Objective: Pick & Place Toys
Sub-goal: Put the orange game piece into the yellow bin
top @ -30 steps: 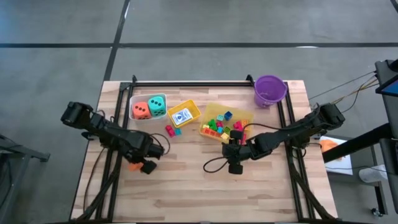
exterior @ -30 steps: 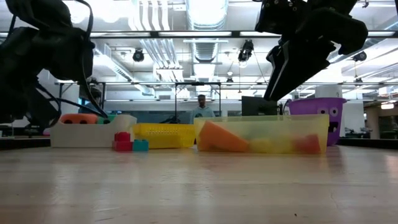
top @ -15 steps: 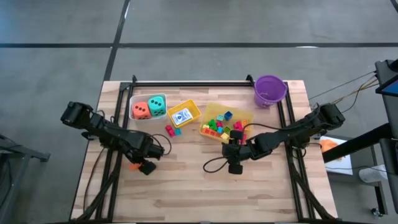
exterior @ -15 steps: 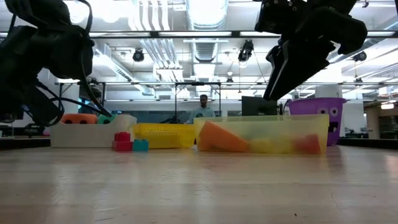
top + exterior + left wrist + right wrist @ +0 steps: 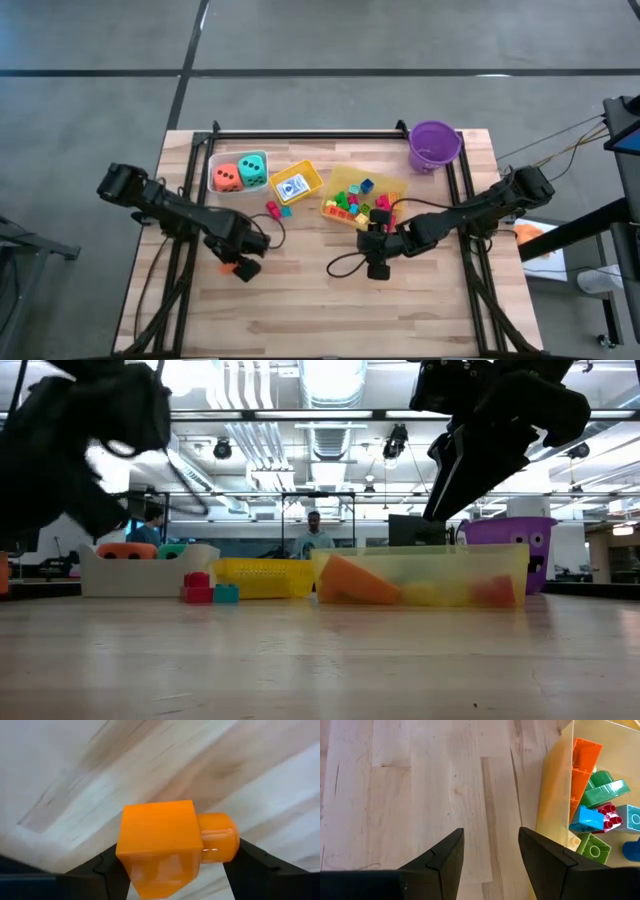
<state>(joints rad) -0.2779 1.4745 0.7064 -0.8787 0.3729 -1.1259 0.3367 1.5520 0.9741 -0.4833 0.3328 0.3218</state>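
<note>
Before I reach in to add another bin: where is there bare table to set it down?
The near half of the table, below both arms, is bare wood. The far strip is crowded: clear bin with dice, yellow bin, brick bin, purple bucket. The left hand, holding an orange brick, and the right hand occupy the middle.

The pale wooden table top [image 5: 300, 300] shows matt, streaky grain. The orange plastic brick [image 5: 165, 845] looks smooth and glossy — a highlight sits on its round stud. The clear yellowish plastic bin [image 5: 555, 805] is translucent — shiny coloured plastic bricks [image 5: 600, 815] show through its wall.
</note>
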